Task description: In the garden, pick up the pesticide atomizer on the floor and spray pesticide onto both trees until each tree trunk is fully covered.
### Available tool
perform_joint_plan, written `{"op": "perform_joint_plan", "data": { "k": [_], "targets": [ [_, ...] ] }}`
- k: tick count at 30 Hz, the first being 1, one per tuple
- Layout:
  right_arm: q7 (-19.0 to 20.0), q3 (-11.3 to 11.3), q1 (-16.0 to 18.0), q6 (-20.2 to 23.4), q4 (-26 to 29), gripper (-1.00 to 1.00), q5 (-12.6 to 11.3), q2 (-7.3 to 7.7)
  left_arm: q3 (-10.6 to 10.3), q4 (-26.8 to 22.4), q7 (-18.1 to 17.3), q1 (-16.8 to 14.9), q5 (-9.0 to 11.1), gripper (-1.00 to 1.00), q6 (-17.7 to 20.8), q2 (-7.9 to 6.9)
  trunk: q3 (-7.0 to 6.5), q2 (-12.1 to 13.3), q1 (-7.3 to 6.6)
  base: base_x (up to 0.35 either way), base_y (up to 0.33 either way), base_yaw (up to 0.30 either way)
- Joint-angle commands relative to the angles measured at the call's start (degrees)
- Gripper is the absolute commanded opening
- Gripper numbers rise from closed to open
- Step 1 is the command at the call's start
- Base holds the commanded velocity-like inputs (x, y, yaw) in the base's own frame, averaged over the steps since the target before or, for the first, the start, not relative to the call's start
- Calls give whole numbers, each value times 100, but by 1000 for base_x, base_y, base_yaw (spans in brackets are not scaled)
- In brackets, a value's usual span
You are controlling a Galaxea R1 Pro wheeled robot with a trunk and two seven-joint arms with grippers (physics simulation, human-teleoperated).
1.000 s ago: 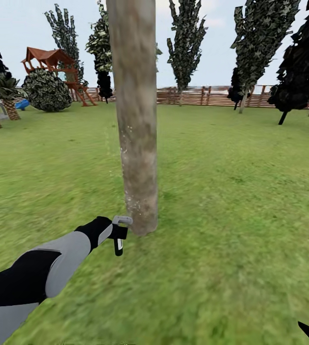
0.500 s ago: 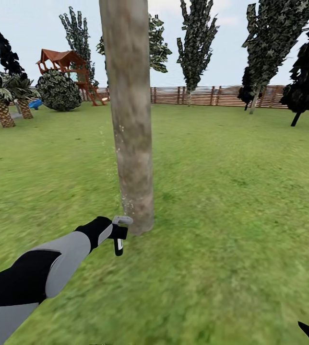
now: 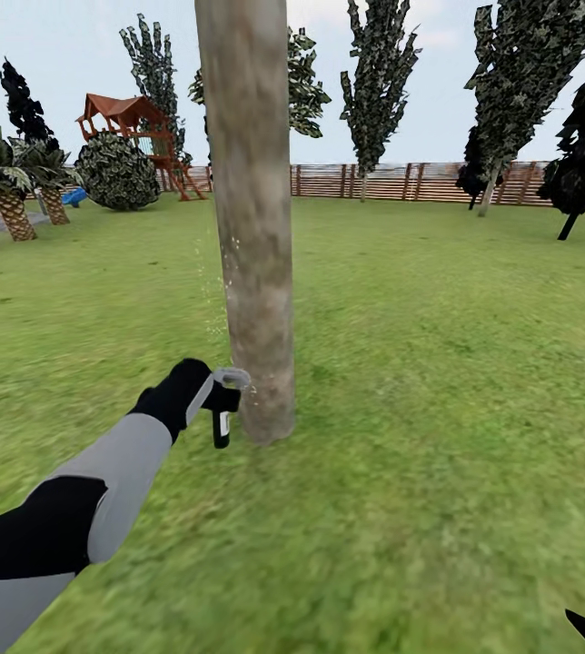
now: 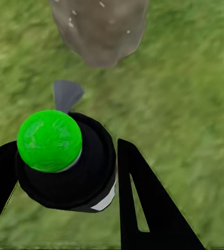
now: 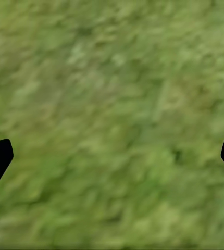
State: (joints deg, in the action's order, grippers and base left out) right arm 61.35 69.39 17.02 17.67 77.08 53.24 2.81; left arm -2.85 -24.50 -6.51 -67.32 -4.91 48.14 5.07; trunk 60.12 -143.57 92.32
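At the far left of the head view stand short palms (image 3: 11, 195) with criss-cross trunks, and behind them a round bush (image 3: 117, 172) and a red-roofed play tower (image 3: 129, 123). Nearer, the left arm reaches forward over the lawn (image 3: 438, 363), and the left gripper (image 3: 209, 397) is clamped on the pesticide atomizer (image 3: 223, 411), a small dark bottle with a grey nozzle pointing at the tree trunk (image 3: 254, 227) just beside it. Pale specks dot the trunk's left edge and lower part. In the left wrist view the atomizer (image 4: 65, 159) shows a bright green cap between the black fingers (image 4: 148, 203), with the trunk's base (image 4: 101, 28) close ahead. Right of the trunk, a brown slat fence (image 3: 401, 182) runs behind dark narrow trees (image 3: 379, 82). In the right wrist view the right gripper (image 5: 112, 156) is spread wide over bare grass (image 5: 112, 104), holding nothing.
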Motion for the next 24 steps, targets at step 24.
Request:
{"op": "perform_joint_plan", "data": {
  "k": [24],
  "targets": [
    [-9,9,2,-1,0,100,-6,35,5,8,-13,-1622,-384,-100,891,11,0,0,0,0,0,-45]
  ]
}}
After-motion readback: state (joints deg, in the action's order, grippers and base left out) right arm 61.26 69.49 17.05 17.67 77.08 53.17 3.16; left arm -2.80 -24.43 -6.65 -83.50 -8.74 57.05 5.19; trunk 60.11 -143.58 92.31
